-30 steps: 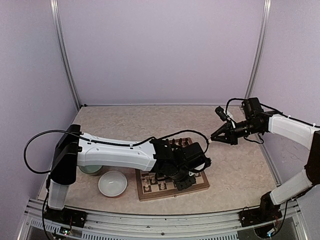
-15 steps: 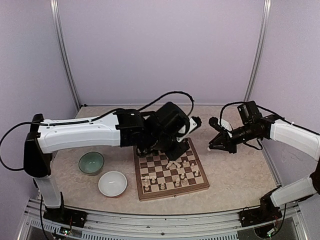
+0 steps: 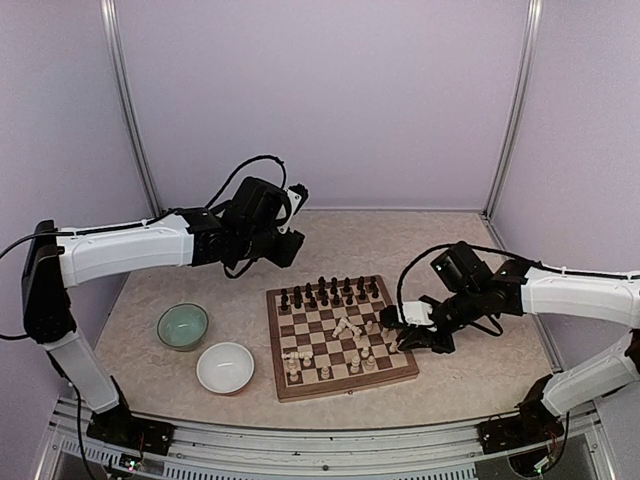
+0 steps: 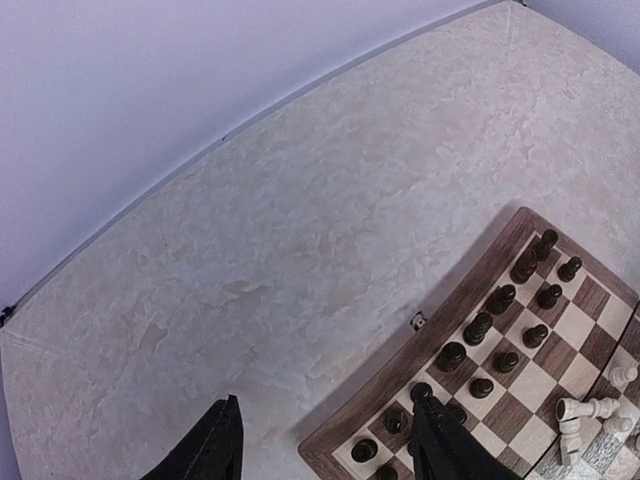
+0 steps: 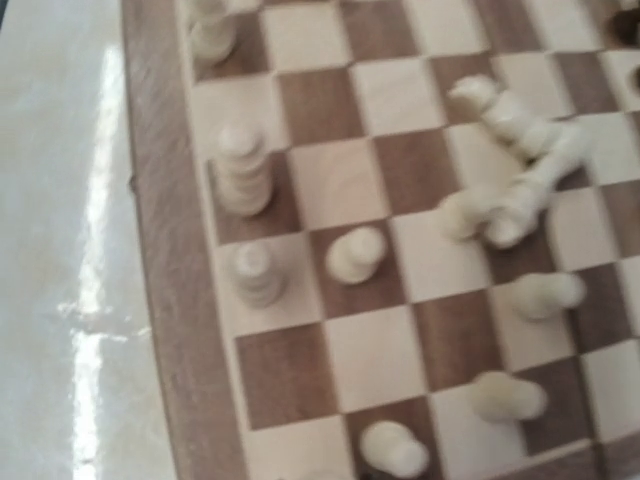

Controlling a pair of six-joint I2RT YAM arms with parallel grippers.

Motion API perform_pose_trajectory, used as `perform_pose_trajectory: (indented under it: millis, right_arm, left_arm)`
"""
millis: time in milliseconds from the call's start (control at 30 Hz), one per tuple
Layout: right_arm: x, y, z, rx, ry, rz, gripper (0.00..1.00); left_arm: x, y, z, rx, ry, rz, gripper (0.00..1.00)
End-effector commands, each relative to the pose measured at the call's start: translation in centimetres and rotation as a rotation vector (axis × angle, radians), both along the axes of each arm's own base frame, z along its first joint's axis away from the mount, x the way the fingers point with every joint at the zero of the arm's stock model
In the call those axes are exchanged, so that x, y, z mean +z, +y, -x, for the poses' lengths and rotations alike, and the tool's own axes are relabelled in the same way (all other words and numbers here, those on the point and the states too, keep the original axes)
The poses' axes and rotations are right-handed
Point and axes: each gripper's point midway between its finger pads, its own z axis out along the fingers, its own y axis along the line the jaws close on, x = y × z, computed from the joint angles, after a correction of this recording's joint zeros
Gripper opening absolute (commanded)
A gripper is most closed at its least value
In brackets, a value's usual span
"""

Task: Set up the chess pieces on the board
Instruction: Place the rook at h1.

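"Where's the board [image 3: 347, 383] from the left fingers [image 4: 212, 452]?"
"They hang apart and empty over the worktop [image 4: 300, 230], beyond the board's far left corner. The arm is stretched out high."
"The right fingers [image 3: 393, 332]?"
"Low at the board's right edge, beside upright light pieces [image 3: 350, 328]. The arm is bent inward, and I can't tell their grip."

Right hand [image 3: 396, 326] over board [image 3: 345, 386] right edge; left hand [image 3: 287, 238] well apart.
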Motion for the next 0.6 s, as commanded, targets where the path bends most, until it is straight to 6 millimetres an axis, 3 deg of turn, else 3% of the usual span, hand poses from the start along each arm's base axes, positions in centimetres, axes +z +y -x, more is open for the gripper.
perform_pose_trajectory:
  millis: [0,167,300,567]
  right_arm:
    - [-1.3,0.3,0.4,0.029,-0.019,0.033,0.03]
    - [-2.2,1.1,1.5,0.064,0.001,0.040,0.04]
    - [-3.5,1.0,1.7,0.067,0.011,0.066,0.04]
    - [-4.1,1.0,1.8,0.061,0.018,0.073,0.05]
  left_arm:
    - [4.2,0.1,0.5,-0.011,-0.074,0.150,0.58]
    - [4.1,-0.1,0.7,-0.020,-0.064,0.151,0.58]
    - [4.0,-0.3,0.8,-0.029,-0.057,0.148,0.58]
    - [3.3,-0.6,0.9,-0.035,-0.048,0.130,0.58]
